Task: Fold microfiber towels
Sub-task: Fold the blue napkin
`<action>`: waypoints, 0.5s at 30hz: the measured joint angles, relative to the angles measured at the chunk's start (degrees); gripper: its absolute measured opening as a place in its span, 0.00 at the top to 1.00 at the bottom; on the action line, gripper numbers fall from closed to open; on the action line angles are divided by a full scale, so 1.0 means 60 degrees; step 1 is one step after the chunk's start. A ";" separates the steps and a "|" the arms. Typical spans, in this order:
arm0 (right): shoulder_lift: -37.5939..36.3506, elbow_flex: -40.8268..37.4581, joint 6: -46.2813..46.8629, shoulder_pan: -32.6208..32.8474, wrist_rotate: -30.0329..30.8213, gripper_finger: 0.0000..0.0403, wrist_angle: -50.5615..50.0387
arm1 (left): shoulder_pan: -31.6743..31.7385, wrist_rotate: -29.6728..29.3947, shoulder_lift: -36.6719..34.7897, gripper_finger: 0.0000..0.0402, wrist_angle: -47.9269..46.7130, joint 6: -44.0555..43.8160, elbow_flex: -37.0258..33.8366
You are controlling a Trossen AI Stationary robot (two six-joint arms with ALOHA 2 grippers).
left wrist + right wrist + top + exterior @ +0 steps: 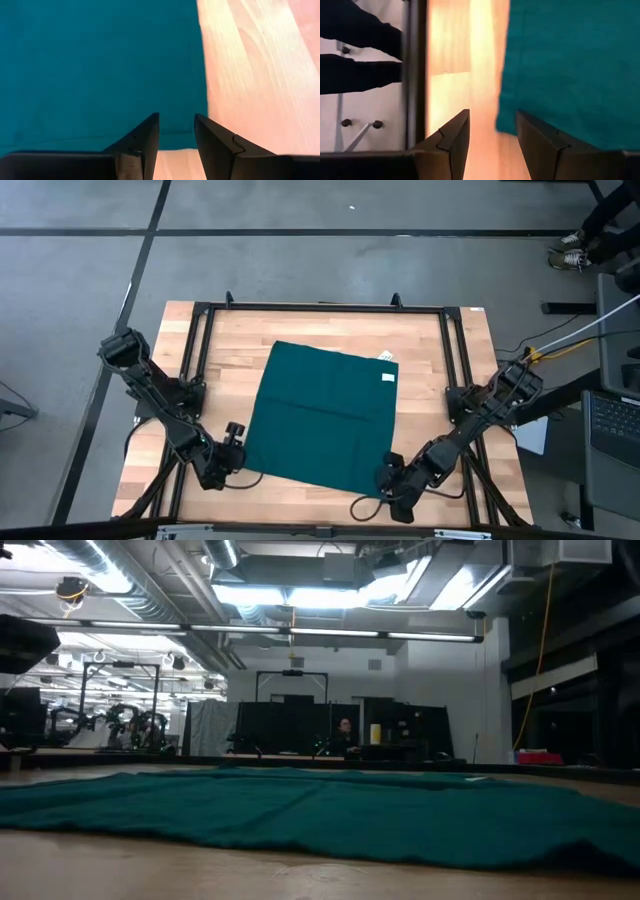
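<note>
The dark teal microfiber towel (325, 415) lies spread flat on the wooden table, with a small white tag (388, 377) near its far right corner. It stretches across the lower part of the low view (320, 810). My left gripper (237, 442) is open, low at the towel's near left corner (195, 135), its fingers (145, 135) pointing toward the cloth. My right gripper (390, 472) is open, low at the near right corner (501, 125), which shows between its fingers (535, 135). I cannot see either gripper touching the cloth.
A black metal frame (320, 307) runs along the table's far edge and down both sides (455, 370). Bare wood (225, 370) lies left and right of the towel. A laptop (610, 425) stands off the table's right; a person (345, 730) sits far behind.
</note>
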 joint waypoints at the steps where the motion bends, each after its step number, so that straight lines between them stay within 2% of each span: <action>1: 0.0113 -0.0003 0.0000 -0.0006 -0.0001 0.60 0.0077 | 0.0003 -0.0033 0.0007 0.70 -0.0006 -0.0005 0.0000; 7: 0.0513 0.0025 0.0060 0.0012 0.0083 0.60 0.0542 | -0.0024 0.0074 0.0670 0.71 0.0114 -0.0366 -0.0003; 15: 0.0520 0.0036 0.0240 0.0019 0.0765 0.60 0.0132 | -0.0120 0.0124 0.1489 0.71 0.1527 -0.0363 0.0022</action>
